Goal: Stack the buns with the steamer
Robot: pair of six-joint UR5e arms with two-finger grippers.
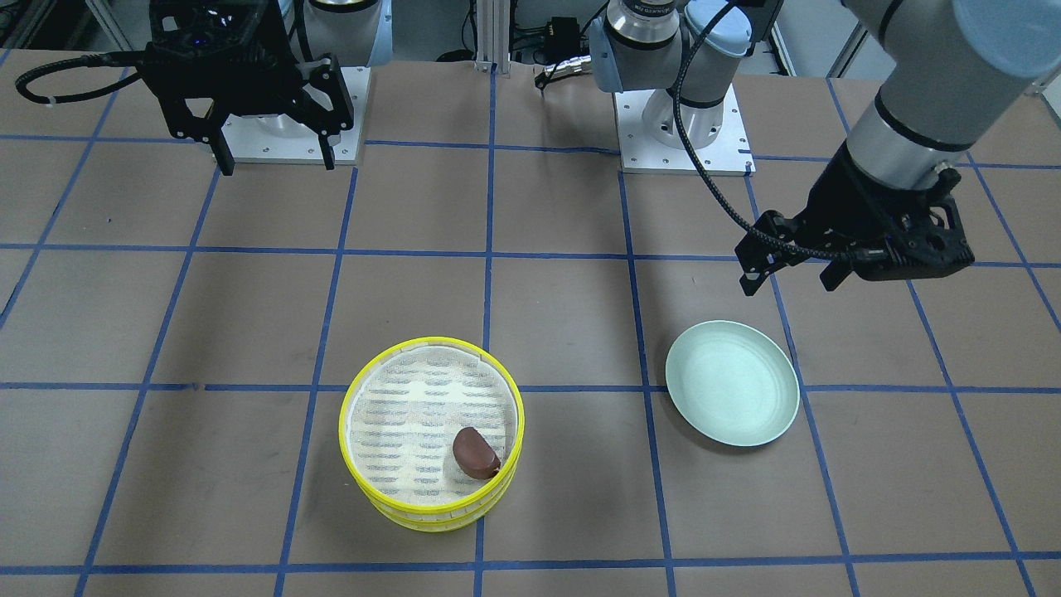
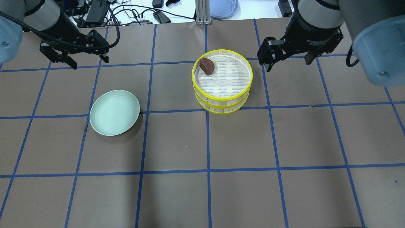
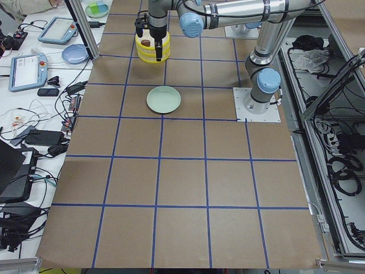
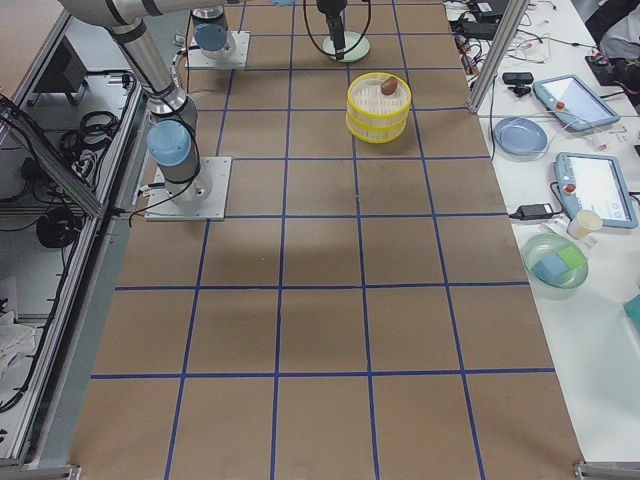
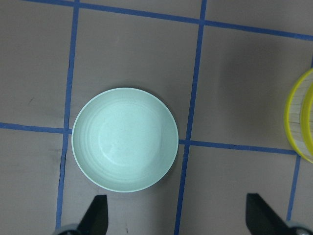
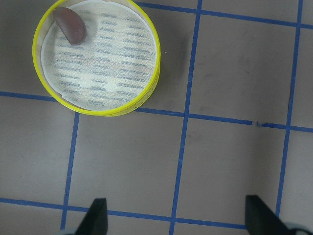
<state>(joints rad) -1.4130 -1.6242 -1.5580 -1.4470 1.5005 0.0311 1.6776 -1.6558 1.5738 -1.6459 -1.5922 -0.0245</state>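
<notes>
In the front-facing view, two round, yellow-rimmed steamer tiers [image 1: 431,516] stand stacked one on the other on the brown paper-covered table [image 1: 249,332]. A glossy dark brown oval bun [image 1: 476,453] lies on the top tier's pale slatted base, against the rim. A pale green round plate [image 1: 733,383] sits well apart from the stack. The left gripper [image 1: 787,282] hangs near the plate with its fingers spread. The right gripper [image 1: 278,164] hangs by its arm's base, also spread.

The overhead view shows the bun at the tier's far-left edge.

In both wrist views the fingertips stand wide apart.
</notes>
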